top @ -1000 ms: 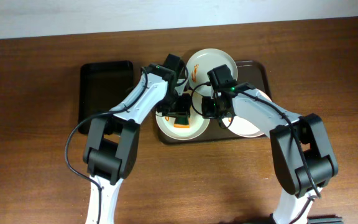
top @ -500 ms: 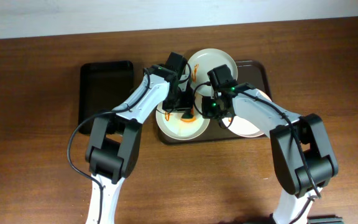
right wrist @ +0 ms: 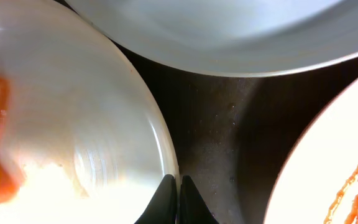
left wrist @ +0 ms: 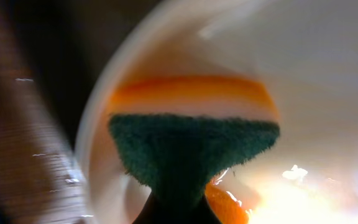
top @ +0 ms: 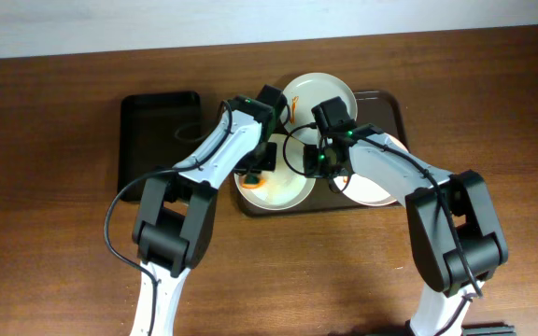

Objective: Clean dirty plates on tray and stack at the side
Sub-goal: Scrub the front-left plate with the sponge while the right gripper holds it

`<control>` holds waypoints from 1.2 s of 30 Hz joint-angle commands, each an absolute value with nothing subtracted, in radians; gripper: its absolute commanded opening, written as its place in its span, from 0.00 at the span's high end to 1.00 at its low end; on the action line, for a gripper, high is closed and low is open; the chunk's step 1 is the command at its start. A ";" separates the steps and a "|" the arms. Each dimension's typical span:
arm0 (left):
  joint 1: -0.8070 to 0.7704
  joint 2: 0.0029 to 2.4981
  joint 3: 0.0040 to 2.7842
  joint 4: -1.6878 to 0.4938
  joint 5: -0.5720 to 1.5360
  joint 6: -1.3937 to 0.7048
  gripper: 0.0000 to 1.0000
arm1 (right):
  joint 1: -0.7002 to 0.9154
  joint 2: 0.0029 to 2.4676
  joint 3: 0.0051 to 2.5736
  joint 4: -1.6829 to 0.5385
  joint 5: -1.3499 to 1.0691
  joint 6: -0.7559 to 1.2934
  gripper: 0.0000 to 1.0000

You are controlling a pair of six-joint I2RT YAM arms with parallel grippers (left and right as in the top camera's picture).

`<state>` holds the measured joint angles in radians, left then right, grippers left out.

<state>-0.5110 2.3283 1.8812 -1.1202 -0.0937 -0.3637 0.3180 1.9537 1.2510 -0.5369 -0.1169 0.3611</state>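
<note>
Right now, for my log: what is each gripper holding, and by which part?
Left gripper: sponge, by its near end. Right gripper: front plate, by its rim.

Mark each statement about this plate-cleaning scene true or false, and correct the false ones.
1. The left gripper presses a green sponge onto the front plate. True.
2. A stack of clean plates stands in the black tray. False: no stack stands in it.
3. Three plates lie on the brown tray. True.
4. The right gripper hangs open, clear of every plate. False: its fingers are closed on the front plate's rim.
5. The right-hand plate is spotless. False: an orange sauce streak shows on it.
</note>
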 commanded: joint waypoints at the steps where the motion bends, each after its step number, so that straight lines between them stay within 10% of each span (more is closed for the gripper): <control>1: -0.481 2.362 1.906 -1.142 -0.403 -0.374 1.00 | 0.327 1.954 1.253 -0.534 -0.101 0.357 0.96; 20: -0.501 2.492 2.075 -1.179 0.130 -0.411 1.00 | 0.327 1.954 1.253 -0.536 -0.101 0.357 0.96; 36: -0.501 2.506 2.088 -1.282 -0.554 -0.411 1.00 | 0.327 1.954 1.253 -0.538 -0.101 0.357 0.96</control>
<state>-0.5270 2.4622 2.0941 -1.2537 -0.3393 -0.4019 0.3302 1.9537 1.2510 -0.5236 -0.1360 0.3626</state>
